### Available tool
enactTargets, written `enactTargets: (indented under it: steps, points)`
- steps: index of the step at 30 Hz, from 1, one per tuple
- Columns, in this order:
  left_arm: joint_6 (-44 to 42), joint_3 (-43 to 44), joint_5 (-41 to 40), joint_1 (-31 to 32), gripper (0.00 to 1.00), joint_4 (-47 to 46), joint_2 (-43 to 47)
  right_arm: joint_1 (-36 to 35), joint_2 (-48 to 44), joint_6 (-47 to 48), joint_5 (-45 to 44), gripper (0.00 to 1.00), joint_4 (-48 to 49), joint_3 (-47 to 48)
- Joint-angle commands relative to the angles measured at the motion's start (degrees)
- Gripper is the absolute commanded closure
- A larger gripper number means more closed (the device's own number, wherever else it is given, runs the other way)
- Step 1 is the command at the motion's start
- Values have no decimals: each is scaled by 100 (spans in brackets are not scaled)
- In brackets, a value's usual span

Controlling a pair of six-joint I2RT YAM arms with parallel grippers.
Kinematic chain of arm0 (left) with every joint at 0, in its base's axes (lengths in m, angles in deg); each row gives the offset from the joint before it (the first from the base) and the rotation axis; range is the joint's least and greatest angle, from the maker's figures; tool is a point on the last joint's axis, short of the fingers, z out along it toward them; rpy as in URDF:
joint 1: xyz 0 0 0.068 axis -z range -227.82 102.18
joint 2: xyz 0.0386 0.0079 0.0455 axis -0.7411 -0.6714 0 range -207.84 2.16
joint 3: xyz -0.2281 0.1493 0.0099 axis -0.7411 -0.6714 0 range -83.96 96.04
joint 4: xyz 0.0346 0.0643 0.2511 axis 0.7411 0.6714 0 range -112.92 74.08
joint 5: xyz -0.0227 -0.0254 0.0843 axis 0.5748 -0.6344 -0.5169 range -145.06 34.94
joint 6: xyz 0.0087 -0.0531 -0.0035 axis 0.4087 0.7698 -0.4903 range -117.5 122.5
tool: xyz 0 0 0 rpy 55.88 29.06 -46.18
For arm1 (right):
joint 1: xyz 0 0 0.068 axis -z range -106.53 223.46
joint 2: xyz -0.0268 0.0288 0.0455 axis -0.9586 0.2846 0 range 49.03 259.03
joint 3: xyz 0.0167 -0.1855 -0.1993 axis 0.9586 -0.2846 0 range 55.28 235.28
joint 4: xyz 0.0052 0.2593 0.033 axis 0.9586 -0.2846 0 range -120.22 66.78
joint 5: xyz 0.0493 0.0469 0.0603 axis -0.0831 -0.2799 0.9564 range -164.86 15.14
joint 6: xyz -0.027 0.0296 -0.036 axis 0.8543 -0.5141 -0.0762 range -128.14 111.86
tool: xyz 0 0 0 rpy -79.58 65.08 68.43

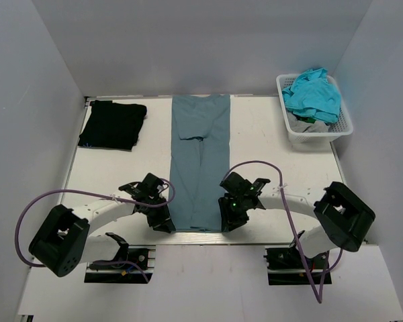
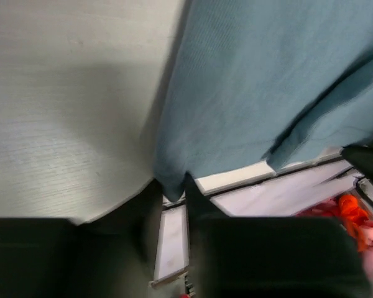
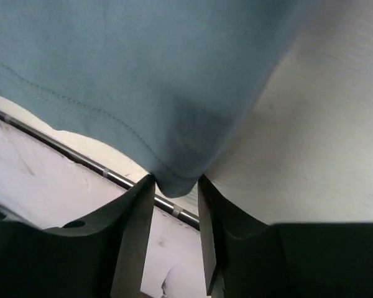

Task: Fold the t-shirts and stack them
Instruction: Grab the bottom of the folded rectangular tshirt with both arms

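Note:
A slate-blue t-shirt (image 1: 201, 161) lies folded into a long strip down the middle of the table. My left gripper (image 1: 165, 225) is at its near left corner. In the left wrist view the gripper (image 2: 174, 186) is shut on that corner of the shirt (image 2: 267, 74). My right gripper (image 1: 230, 223) is at the near right corner. In the right wrist view the gripper (image 3: 174, 186) pinches that corner of the shirt (image 3: 130, 68). A folded black t-shirt (image 1: 113, 125) lies at the far left. Turquoise t-shirts (image 1: 314, 94) are heaped in the basket.
A white lattice basket (image 1: 310, 136) stands at the far right corner. The table's near edge (image 1: 201, 236) runs close to both grippers. White walls close in the left, back and right sides.

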State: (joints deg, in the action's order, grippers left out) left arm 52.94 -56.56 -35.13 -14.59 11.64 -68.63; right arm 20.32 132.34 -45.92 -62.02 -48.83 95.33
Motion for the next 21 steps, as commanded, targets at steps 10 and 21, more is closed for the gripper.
enactTargets:
  steps: [10,21]
  points:
    - [-280,326,-885,192,100,-90,-112,24,-24,368,-62,100,3,231]
    - [-280,2082,-1684,69,100,726,-5,391,167,113,-1117,100,-1226,1794]
